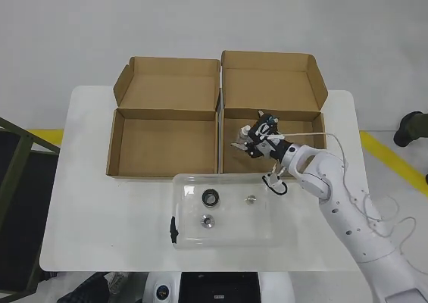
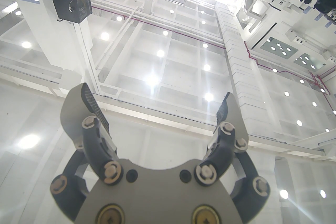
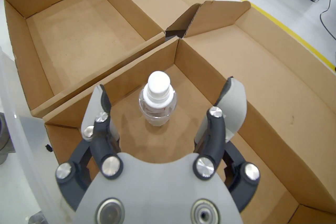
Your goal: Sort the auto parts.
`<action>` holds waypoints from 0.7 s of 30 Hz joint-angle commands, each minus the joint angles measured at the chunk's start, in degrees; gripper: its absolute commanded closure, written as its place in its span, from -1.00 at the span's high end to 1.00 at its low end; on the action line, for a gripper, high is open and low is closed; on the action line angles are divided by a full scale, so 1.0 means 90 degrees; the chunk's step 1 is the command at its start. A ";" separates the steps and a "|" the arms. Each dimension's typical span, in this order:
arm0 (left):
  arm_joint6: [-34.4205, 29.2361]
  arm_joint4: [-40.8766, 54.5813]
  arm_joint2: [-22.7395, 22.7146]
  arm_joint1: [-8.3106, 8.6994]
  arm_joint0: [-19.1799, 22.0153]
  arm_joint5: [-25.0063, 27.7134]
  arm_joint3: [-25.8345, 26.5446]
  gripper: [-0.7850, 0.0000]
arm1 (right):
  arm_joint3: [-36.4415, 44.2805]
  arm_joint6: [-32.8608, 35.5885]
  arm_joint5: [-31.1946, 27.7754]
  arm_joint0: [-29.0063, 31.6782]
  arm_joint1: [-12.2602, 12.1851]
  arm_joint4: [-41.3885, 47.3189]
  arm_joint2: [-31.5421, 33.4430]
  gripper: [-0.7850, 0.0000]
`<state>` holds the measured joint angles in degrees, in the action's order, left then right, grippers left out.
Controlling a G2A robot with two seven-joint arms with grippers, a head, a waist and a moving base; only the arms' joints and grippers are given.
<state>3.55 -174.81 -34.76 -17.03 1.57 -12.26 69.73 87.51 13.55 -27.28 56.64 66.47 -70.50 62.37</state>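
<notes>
Your right gripper [image 3: 166, 90], jaws apart, hangs near the small clear white-capped bottle [image 3: 157, 101] standing in the brown cardboard box [image 3: 262, 72]. It's likely light, slick and tippy: grip its body.

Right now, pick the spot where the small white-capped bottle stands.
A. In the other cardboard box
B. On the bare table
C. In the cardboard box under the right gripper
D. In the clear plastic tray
C: the bottle stands upright on the floor of the cardboard box, just ahead of the open right gripper and free of its fingers.
</notes>
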 commanded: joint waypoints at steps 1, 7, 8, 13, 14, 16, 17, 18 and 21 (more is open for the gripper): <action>0.0000 0.0000 0.0000 0.0000 0.0000 0.0000 0.0000 1.00 | 0.0310 0.0025 -0.0044 0.0122 -0.0044 -0.0045 0.0183 1.00; 0.0000 0.0000 0.0000 0.0000 0.0000 0.0000 0.0000 1.00 | 0.1352 0.0265 -0.0619 0.0590 -0.0205 0.0084 0.0836 1.00; 0.0000 0.0000 0.0000 0.0000 0.0000 0.0000 0.0000 1.00 | 0.1550 0.0354 -0.0765 0.0670 -0.0233 0.0116 0.0937 1.00; 0.0000 0.0000 0.0000 0.0000 0.0000 0.0000 0.0000 1.00 | 0.2492 0.0836 -0.1598 0.1129 -0.0370 0.0380 0.1374 1.00; 0.0000 0.0000 0.0000 0.0000 0.0000 0.0000 0.0000 1.00 | 0.2646 0.0942 -0.1771 0.1229 -0.0397 0.0431 0.1446 1.00; 0.0000 0.0000 0.0000 0.0000 0.0000 0.0000 0.0000 1.00 | 0.2923 0.1060 -0.2102 0.1431 -0.0444 0.0577 0.1562 1.00; 0.0000 0.0000 0.0000 0.0000 0.0000 0.0000 0.0000 1.00 | 0.3024 0.1117 -0.2274 0.1532 -0.0469 0.0624 0.1615 1.00; 0.0000 0.0000 0.0000 0.0000 0.0000 0.0000 0.0000 1.00 | 0.3128 0.1187 -0.2398 0.1636 -0.0492 0.0636 0.1672 1.00; 0.0000 0.0000 0.0000 0.0000 0.0000 0.0000 0.0000 1.00 | 0.3399 0.1332 -0.2676 0.1985 -0.0552 0.0653 0.1785 1.00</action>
<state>3.55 -174.81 -34.76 -17.03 1.57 -12.26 69.73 117.49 25.20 -50.77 73.62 61.63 -64.51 78.23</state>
